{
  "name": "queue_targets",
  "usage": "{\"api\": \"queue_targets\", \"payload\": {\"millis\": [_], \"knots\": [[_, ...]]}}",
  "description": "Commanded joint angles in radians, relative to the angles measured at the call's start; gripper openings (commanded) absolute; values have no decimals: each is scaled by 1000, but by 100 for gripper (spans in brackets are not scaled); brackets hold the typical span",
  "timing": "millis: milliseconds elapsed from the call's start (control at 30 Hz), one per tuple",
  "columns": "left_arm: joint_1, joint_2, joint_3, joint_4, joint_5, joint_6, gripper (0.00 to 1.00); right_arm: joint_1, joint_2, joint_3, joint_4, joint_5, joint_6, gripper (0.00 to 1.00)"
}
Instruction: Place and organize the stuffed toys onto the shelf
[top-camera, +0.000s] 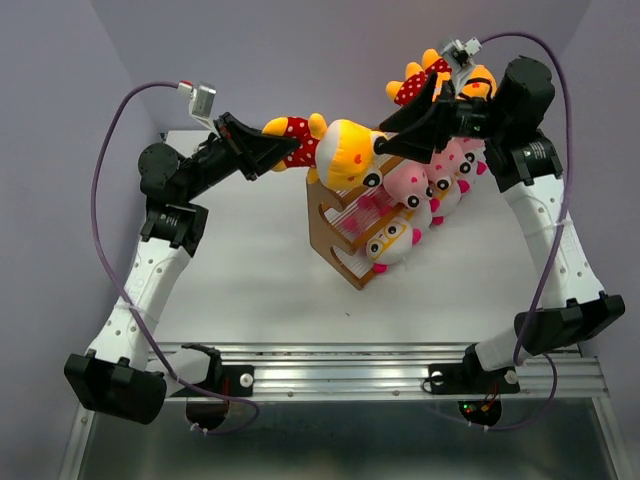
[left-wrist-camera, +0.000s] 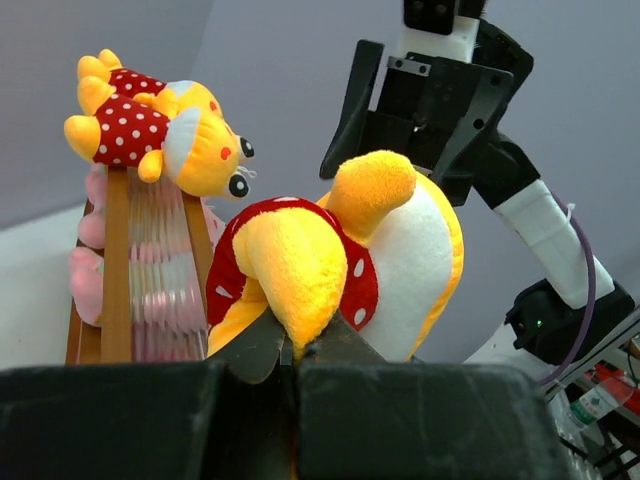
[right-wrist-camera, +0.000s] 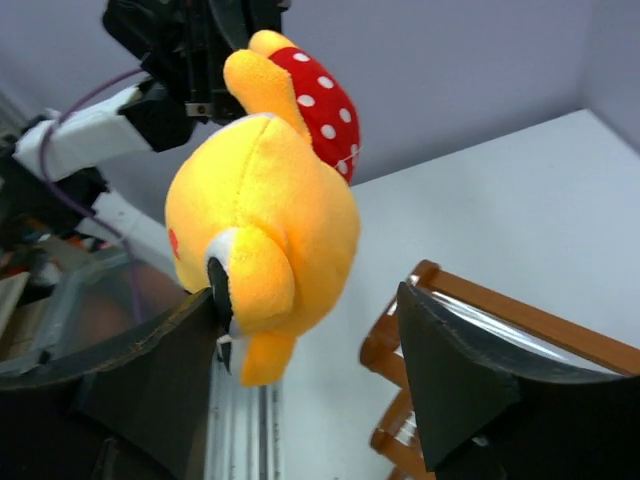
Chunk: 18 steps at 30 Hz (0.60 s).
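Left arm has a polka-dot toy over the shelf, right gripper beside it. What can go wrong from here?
1. The left gripper pinches the held toy by one limb only; it may slip or swing.
2. The open right gripper flanks that toy, close to the left gripper; the arms might clash.
3. The perched toy sits on the top edge of the shelf; a bump could knock it off.

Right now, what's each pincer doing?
Left pincer: closed on the yellow polka-dot toy.
Right pincer: open, gripping nothing.
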Motion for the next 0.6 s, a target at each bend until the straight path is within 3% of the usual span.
{"api": "queue_targets", "payload": {"millis": [0, 167, 267, 400, 567], "knots": [[42, -42, 4, 43, 23, -107, 0, -10, -2, 182, -339, 242, -402, 79], [76, -22, 37, -47, -11, -164, 0, -10, -18, 279, -450, 319, -679, 89], [78, 3, 86, -136, -34, -167, 0, -10, -93, 192, -387, 270, -865, 91], [75, 29, 140, -239, -69, -153, 0, -10, -162, 59, -229, 210, -889, 94], [64, 53, 174, -316, -91, -138, 0, 129, -134, 91, -293, 252, -982, 94]]}}
